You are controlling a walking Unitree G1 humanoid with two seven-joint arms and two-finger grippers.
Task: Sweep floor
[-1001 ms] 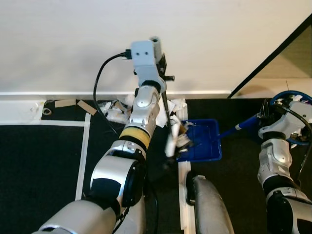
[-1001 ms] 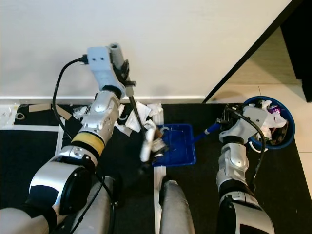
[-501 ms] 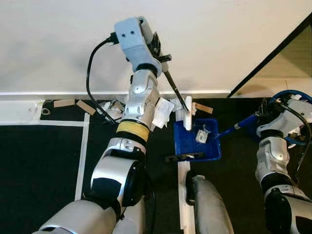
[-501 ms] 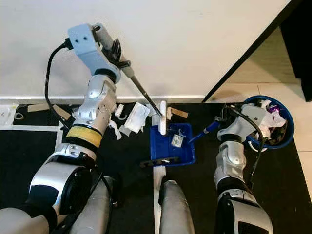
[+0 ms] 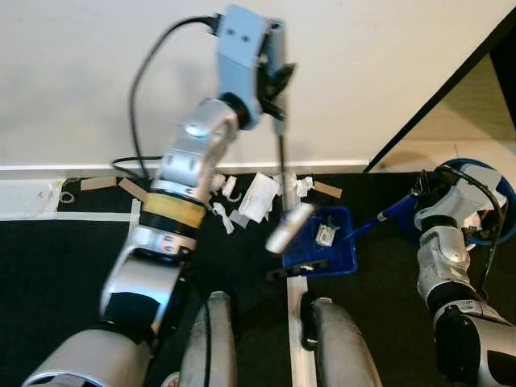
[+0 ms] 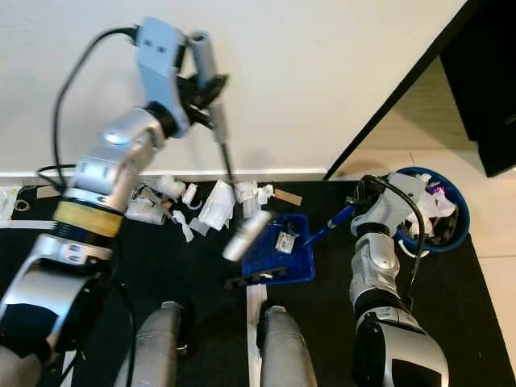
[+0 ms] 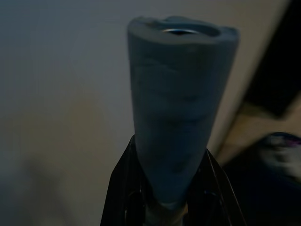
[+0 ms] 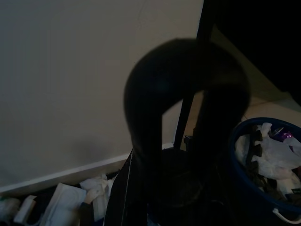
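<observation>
Black floor matting [image 5: 64, 266] fills the lower part of your head views, with a white wall [image 5: 97, 72] and baseboard above it. Your brush [image 5: 281, 173] hangs near the frame centre, its thin handle running down from the upper middle to a blurred pale head just left of the blue dustpan [image 5: 332, 251]. Your left gripper [image 5: 276, 81] sits high against the wall with its fingers clamped on the brush's grey grip [image 7: 176, 122]. Scraps of white paper and tape [image 5: 258, 196] lie along the baseboard, left of and above the dustpan, and a few scraps rest inside it. Your right gripper [image 6: 364, 197], at the right edge, is closed around the dustpan's blue handle [image 6: 333, 222]. Just beyond it stands a blue bin [image 6: 455, 234] full of rubbish [image 8: 270, 153].
</observation>
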